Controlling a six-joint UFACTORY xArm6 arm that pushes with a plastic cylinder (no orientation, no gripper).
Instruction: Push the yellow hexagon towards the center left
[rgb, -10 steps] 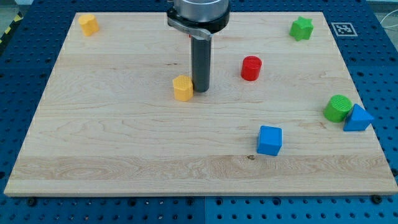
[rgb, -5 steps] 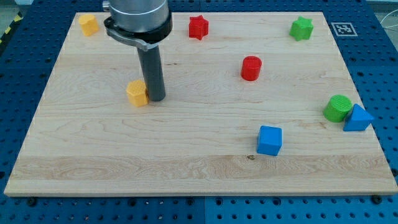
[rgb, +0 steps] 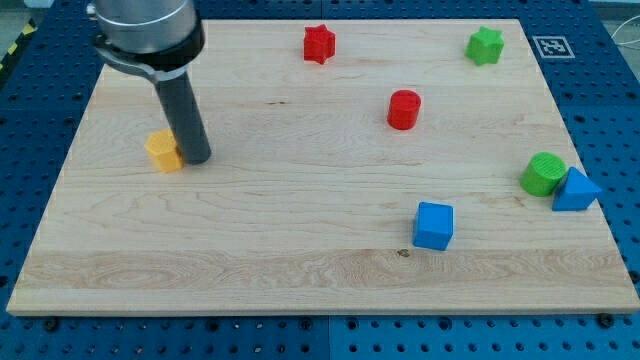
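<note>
Wooden board (rgb: 300, 260) fills view. Rod ends in my tip (rgb: 197, 158), no pincer to report; tip touching right side of yellow hexagon (rgb: 163, 151), which sits at left, mid-depth. Blue cube (rgb: 434, 225) near-right; red cylinder (rgb: 404, 109) right of centre.

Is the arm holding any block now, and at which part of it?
Nothing is held. My tip only presses against the yellow hexagon's right side in the view.

Rod upright – my tip (rgb: 196, 158) down on board, view's left.
</note>
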